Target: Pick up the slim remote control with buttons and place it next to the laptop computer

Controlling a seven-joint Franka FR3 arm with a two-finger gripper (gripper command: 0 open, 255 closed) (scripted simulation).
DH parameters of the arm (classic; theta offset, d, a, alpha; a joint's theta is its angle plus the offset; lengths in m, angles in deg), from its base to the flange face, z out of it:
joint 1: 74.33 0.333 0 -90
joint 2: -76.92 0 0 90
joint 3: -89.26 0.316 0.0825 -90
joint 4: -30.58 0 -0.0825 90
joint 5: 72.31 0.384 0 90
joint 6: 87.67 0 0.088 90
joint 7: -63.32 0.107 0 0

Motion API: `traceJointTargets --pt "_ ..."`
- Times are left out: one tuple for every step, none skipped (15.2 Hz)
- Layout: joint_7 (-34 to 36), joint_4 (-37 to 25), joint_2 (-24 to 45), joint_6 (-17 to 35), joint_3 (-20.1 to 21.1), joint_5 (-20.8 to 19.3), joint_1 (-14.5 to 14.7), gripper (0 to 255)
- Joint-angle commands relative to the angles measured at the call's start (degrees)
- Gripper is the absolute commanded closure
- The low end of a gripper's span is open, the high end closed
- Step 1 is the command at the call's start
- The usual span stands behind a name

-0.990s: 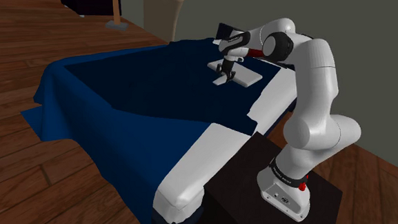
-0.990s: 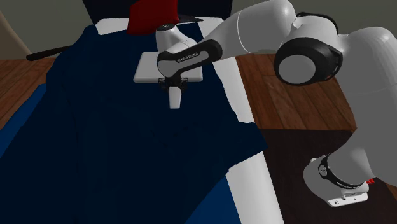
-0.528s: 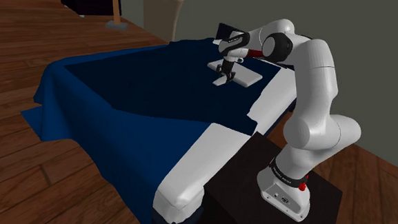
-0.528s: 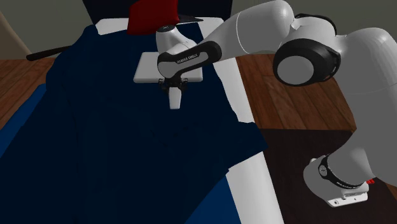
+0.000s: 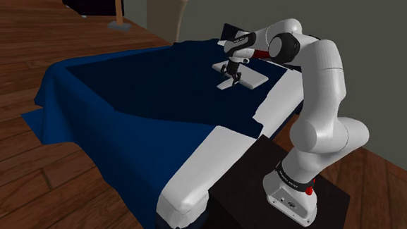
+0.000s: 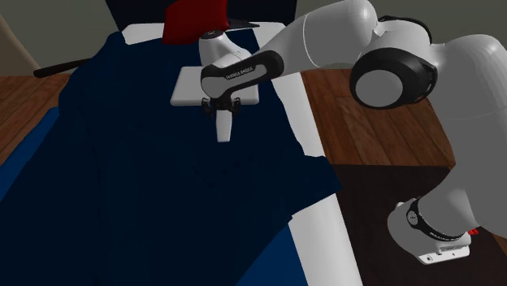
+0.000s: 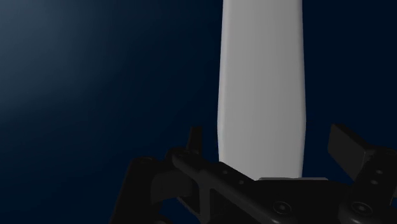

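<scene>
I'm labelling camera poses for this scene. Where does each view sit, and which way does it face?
Shoulder view: beside and behind the stand, looking down across the bed; whole arm shows.
Second exterior view: above the bed, facing the red pillow; arm and gripper show.
Wrist view: on the gripper, looking down at the remote; both fingers show.
Shared: exterior views both show the laptop.

Bed w/ navy blanket, red pillow
</scene>
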Motion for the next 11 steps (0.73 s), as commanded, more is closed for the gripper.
traceJointTargets --pt "0.04 -0.48 -1.55 -2.0 -0.02 -0.03 0.03 0" --pt "0.05 -0.81 -2.51 -3.3 -0.03 -0.05 0.04 0" --pt "0.05 -1.15 -3.22 -4.35 -0.04 -0.06 0.04 0" --pt "0.05 -1.15 -3.22 -4.35 -0.04 -0.06 0.04 0" --pt "0.06 -1.14 -3.23 -4.34 -0.04 -0.06 0.04 0" --pt "0.05 -1.15 -3.22 -4.35 -0.04 -0.06 0.04 0" --pt "0.05 -1.15 -3.22 -4.35 -0.04 -0.06 0.04 0" --pt "0.05 -1.15 -3.22 -4.35 -0.04 -0.06 0.04 0" --pt "0.05 -1.15 -3.22 -4.35 -0.04 -0.06 0.04 0" --pt "0.05 -1.15 -3.22 -4.35 -0.04 -0.06 0.04 0" --pt "0.05 -1.15 -3.22 -4.35 -0.04 -0.06 0.04 0"
